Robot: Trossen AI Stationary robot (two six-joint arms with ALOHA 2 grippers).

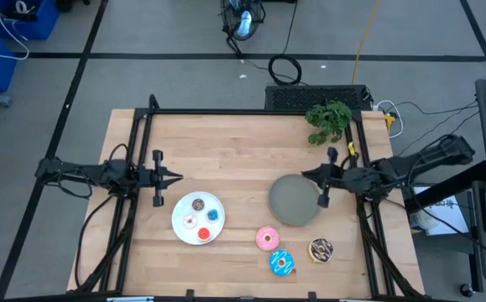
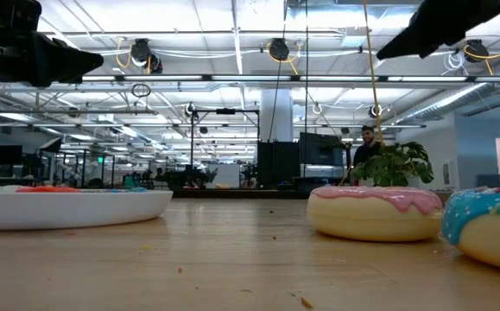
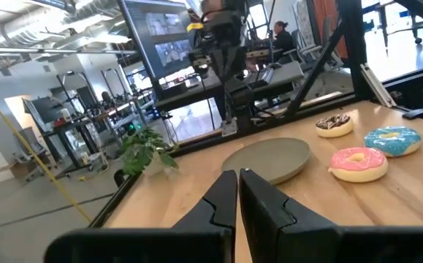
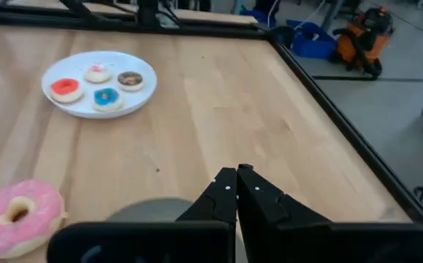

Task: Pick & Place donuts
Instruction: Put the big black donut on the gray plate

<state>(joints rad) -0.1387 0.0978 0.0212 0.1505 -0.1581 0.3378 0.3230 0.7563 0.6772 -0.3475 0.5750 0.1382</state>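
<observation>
Three big ring donuts lie on bare wood beside the grey plate; four tiny ones fill the white plate.

The blue sprinkled donut (image 1: 281, 262), glossy pink donut (image 1: 267, 238) and brown drizzled donut (image 1: 321, 249) sit just off the matte, empty grey plate (image 1: 293, 200). The smooth round white plate (image 1: 198, 218), well apart from it, holds tiny brown, red, white and blue rings. Left gripper (image 1: 175, 177) hovers beyond the white plate, right gripper (image 1: 307, 175) at the grey plate's edge; both have fingers pressed together, holding nothing.

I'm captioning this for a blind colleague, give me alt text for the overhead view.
Wooden table: white plate holding four tiny donuts, empty grey plate, pink, blue and brown donuts loose nearby. Left gripper and right gripper hover shut.
</observation>
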